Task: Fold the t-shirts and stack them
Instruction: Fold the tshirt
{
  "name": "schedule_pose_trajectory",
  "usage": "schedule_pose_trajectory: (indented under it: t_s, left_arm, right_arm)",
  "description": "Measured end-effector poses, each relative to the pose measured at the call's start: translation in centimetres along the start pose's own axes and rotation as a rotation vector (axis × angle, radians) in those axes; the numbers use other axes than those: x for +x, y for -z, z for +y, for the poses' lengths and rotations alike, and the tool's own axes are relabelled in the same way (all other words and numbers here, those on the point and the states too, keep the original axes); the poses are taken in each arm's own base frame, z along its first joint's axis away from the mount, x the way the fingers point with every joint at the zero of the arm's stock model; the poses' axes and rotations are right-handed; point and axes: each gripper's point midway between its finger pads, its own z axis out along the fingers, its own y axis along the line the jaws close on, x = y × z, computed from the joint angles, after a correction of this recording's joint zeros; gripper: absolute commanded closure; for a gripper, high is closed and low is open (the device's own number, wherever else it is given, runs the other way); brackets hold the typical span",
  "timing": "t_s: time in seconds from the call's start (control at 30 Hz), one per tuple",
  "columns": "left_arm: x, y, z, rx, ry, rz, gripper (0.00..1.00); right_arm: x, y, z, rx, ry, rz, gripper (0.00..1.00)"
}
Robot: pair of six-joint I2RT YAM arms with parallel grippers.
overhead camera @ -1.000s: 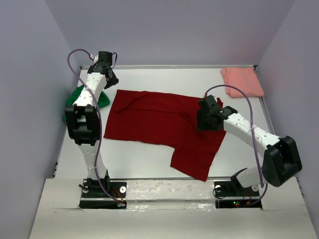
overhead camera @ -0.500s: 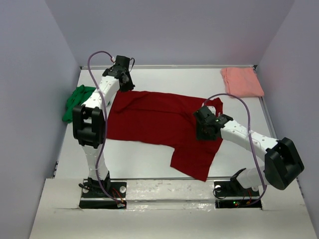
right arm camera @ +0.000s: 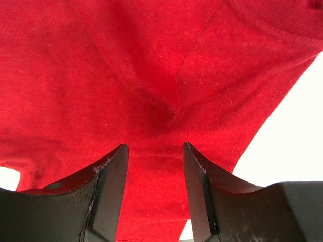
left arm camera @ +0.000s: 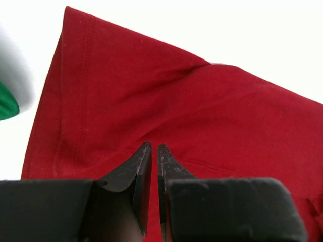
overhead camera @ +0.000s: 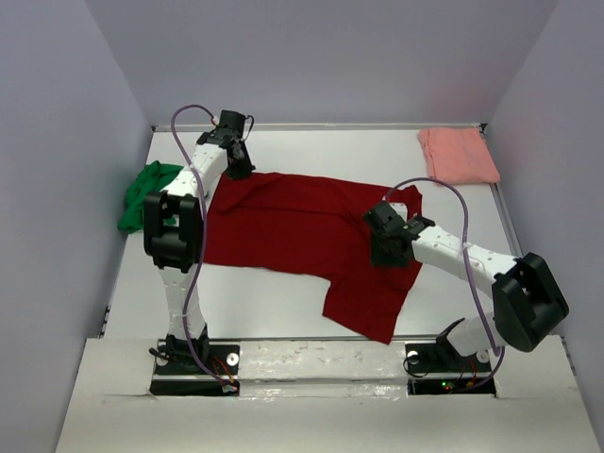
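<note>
Left wrist view: the left gripper (left arm camera: 154,147) has its fingers pressed nearly together, with the dark red t-shirt (left arm camera: 212,111) lying flat just beyond its tips. The right gripper (right arm camera: 154,146) is partly open, a pucker of the same shirt straight ahead between its fingers.

I can read no writing, label, brand, number or sign in any of my views; the dark red t-shirt (overhead camera: 302,226) shows only plain cloth.
</note>
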Motion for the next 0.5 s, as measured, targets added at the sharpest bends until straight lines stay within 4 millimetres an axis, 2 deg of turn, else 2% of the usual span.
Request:
schedule_pose_trajectory:
  t_s: [0.23, 0.5]
  left_arm:
    - [-0.1, 0.3, -0.2, 0.012, -0.003, 0.001, 0.8]
    - [-1.4, 2.7, -1.0, 0.055, -0.006, -0.043, 0.8]
  right_arm:
    - [0.3, -1.0, 0.1, 0.032, -0.012, 0.027, 0.47]
    - [-0.6, -2.2, 0.6, 0.074, -0.001, 0.027, 0.48]
